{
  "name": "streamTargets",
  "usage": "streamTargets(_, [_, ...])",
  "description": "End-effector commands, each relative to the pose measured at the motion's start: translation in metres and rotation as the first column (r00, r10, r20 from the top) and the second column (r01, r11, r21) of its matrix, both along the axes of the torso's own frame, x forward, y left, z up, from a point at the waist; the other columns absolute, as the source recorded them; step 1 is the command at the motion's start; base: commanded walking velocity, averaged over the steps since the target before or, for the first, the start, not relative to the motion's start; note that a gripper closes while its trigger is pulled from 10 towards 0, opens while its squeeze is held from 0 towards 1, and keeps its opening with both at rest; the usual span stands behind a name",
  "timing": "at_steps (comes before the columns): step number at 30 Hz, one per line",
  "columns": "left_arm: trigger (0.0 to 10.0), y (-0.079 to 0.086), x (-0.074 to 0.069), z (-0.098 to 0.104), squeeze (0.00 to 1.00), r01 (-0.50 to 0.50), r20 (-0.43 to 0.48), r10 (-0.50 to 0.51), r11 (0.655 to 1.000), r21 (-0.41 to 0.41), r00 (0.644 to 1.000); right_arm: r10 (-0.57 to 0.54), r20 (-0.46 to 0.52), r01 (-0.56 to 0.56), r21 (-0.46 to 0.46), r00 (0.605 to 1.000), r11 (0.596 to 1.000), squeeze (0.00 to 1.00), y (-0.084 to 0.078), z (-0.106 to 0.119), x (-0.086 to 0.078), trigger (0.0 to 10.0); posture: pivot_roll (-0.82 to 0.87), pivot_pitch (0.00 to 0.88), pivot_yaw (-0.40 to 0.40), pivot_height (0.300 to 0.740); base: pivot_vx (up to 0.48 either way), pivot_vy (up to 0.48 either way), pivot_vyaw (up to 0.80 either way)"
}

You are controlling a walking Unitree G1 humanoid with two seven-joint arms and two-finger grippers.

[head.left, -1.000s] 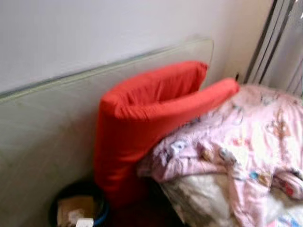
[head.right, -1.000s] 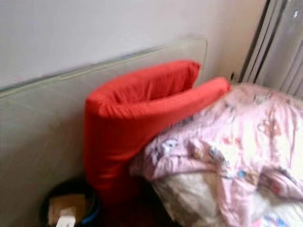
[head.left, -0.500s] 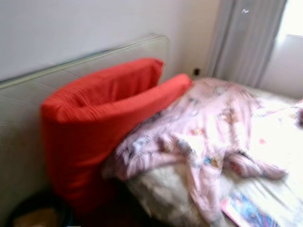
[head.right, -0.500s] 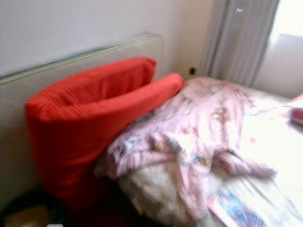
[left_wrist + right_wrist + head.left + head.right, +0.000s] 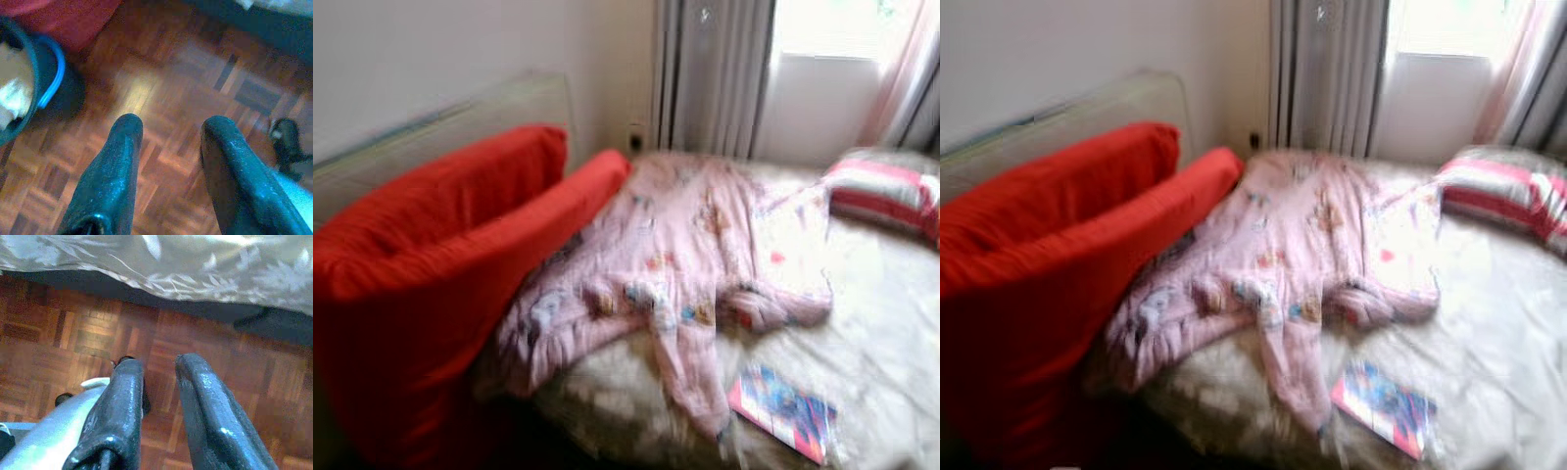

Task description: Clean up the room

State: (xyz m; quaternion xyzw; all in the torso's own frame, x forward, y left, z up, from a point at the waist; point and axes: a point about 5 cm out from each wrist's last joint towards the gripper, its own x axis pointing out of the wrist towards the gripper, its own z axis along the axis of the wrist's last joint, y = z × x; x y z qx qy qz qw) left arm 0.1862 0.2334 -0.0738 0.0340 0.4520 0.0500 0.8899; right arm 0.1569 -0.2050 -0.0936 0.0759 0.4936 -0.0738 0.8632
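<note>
A pink patterned garment (image 5: 675, 255) lies spread across the bed (image 5: 881, 333), one leg hanging over the near edge. A colourful book (image 5: 781, 411) lies on the bed near that edge. A big red cushion (image 5: 421, 284) leans between the headboard (image 5: 460, 122) and the bed. A pink-and-white striped pillow (image 5: 886, 191) rests at the far right. My left gripper (image 5: 168, 132) hangs open over the parquet floor, close to a dark bin (image 5: 29, 83). My right gripper (image 5: 156, 364) hangs open over the floor beside the bed's sheet (image 5: 195, 264).
Grey curtains (image 5: 710, 73) and a bright window (image 5: 832, 29) stand behind the bed. The dark bin with a blue rim holds paper scraps. Parquet floor (image 5: 161, 83) runs between bin and bed. The head views are blurred.
The whole picture has shifted left, so the camera has turned right: the window, striped pillow and book have come into view, and the bin has left the head views.
</note>
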Motion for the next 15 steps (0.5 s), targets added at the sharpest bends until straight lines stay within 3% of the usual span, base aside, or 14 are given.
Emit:
streamTargets(1, [10.0, -0.002, -0.001, -0.001, 0.00, 0.010, -0.015, -0.010, 1.000, 0.016, 1.000, 0.007, 0.007, -0.007, 0.011, 1.000, 1.000, 0.00, 0.005, 0.000, 0.003, 10.0, -0.04, 0.000, 0.045, 0.740, 0.000, 0.000, -0.75])
streamTargets(8, [10.0, -0.008, 0.009, 0.002, 0.00, 0.027, -0.001, -0.027, 0.999, 0.023, 1.000, 0.017, 0.003, -0.017, 0.010, 1.000, 1.000, 0.00, 0.005, 0.000, 0.002, 10.0, -0.04, 0.000, 0.048, 0.740, 0.000, -0.305, -0.75])
streamTargets(15, [10.0, -0.005, 0.010, 0.003, 0.00, 0.024, -0.004, -0.024, 0.999, 0.022, 1.000, 0.018, -0.001, -0.018, 0.011, 1.000, 1.000, 0.00, 0.006, -0.001, 0.000, 10.0, -0.05, 0.000, 0.053, 0.740, 0.000, 0.000, -0.75])
